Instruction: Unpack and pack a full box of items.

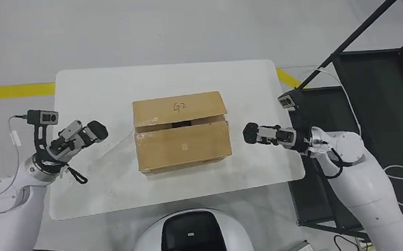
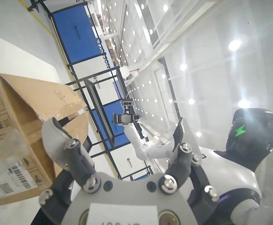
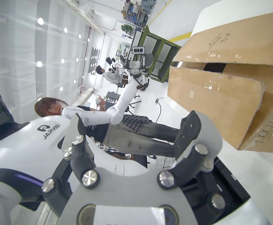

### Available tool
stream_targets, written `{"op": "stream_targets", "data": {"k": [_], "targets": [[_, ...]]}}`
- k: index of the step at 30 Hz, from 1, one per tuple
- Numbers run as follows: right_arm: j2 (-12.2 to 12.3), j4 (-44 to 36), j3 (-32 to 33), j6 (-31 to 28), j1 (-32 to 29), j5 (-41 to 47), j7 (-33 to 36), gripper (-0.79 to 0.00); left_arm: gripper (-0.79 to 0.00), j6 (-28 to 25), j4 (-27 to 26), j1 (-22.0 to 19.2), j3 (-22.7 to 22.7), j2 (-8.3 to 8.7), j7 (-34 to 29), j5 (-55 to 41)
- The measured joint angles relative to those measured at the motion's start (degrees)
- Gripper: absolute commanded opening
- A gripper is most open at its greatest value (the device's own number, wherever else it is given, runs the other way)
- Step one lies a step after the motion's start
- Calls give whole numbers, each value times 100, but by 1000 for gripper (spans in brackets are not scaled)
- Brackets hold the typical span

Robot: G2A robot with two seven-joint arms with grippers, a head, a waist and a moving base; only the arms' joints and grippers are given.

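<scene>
On either side of the cardboard box, apart from it, hang the left gripper and the right gripper, each with fingers spread wide and holding nothing. The cardboard box sits on a white table, its flaps nearly shut.

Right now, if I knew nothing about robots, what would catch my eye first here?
A cardboard box sits in the middle of the white table, its top flaps nearly shut with a dark slit between. The left arm and right arm flank it, jaws open and empty, touching nothing.
</scene>
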Motion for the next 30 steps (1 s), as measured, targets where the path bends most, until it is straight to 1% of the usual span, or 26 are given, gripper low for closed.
{"op": "stream_targets", "data": {"k": [2,5,8,11,13,23,26,30], "targets": [[-30,41,-224,387,325,-334,-291,0,0,21,-16,79,-27,-3,38,57],[-86,53,-589,794,823,-658,-523,0,0,35,-31,175,-45,-11,104,159],[-148,206,-962,1033,1226,-958,-642,0,0,27,-28,224,-50,-24,178,221],[-212,429,-1298,1174,1504,-1216,-796,0,0,25,-27,217,-46,-38,256,312],[-232,523,-1400,1176,1561,-1250,-839,0,0,26,-37,196,-40,-46,282,334],[-233,547,-1384,1199,1544,-1251,-865,0,0,28,-38,191,-39,-47,286,336],[-268,595,-1452,1586,1602,-1247,-1255,0,0,28,-38,191,-39,-47,286,336],[-323,754,-1735,2138,1955,-1599,-1375,0,0,28,-38,191,-39,-47,286,336]]}}
